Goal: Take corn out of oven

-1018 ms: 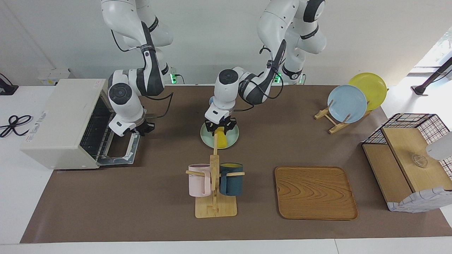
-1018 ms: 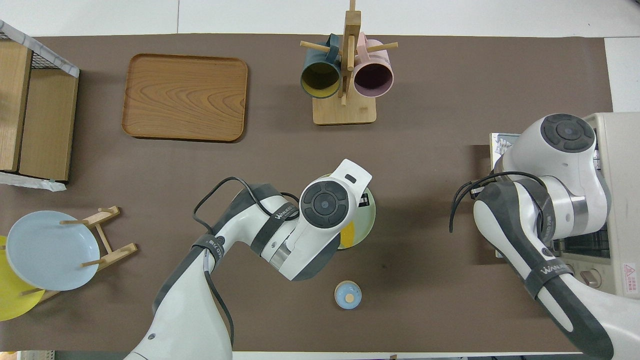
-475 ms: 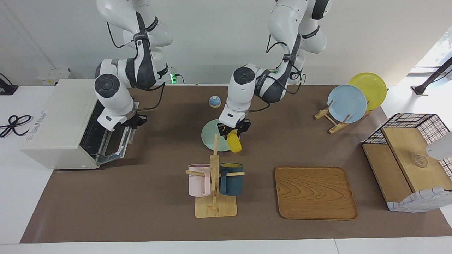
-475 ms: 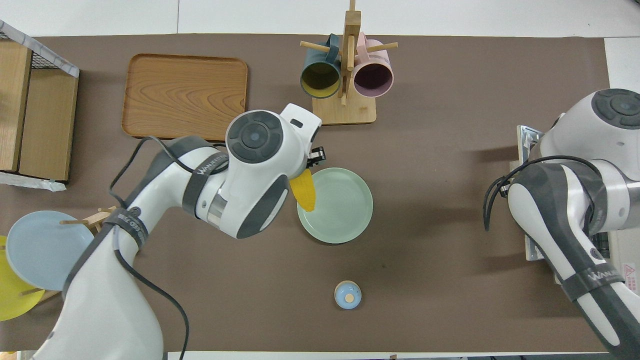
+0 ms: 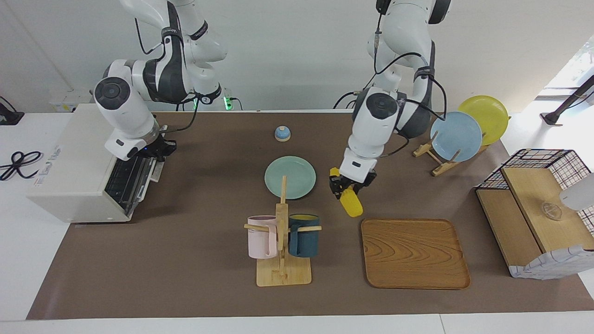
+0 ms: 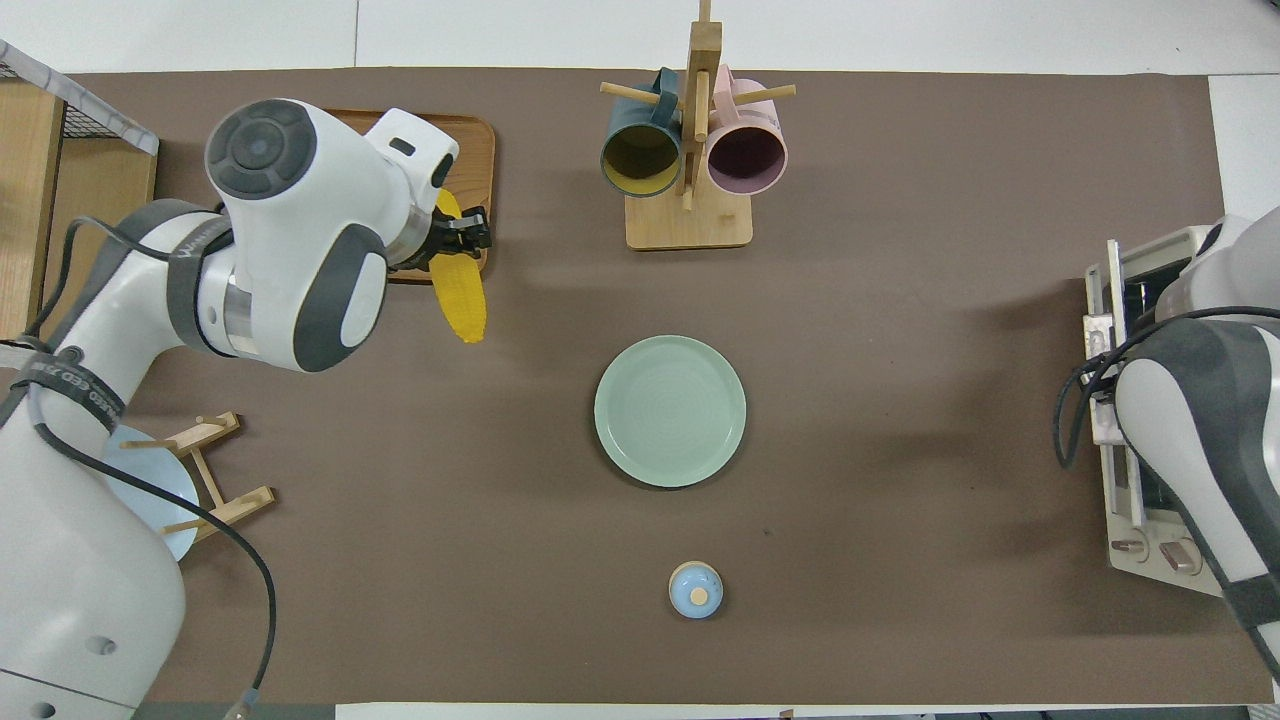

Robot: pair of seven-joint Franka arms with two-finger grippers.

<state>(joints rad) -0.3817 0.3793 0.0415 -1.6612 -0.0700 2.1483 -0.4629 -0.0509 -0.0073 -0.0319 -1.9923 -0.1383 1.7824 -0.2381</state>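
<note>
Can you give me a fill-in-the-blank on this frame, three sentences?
1. The left gripper is shut on the ____.
2. The green plate has ____ on it.
3. The right gripper is at the door of the ____.

Missing words: corn; nothing; oven

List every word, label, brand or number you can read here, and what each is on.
"WANJEED...": partly readable on the band of the left arm, overhead view.
Print on top of the oven: too blurred to read.
Nothing readable on the corn in the left gripper.
</note>
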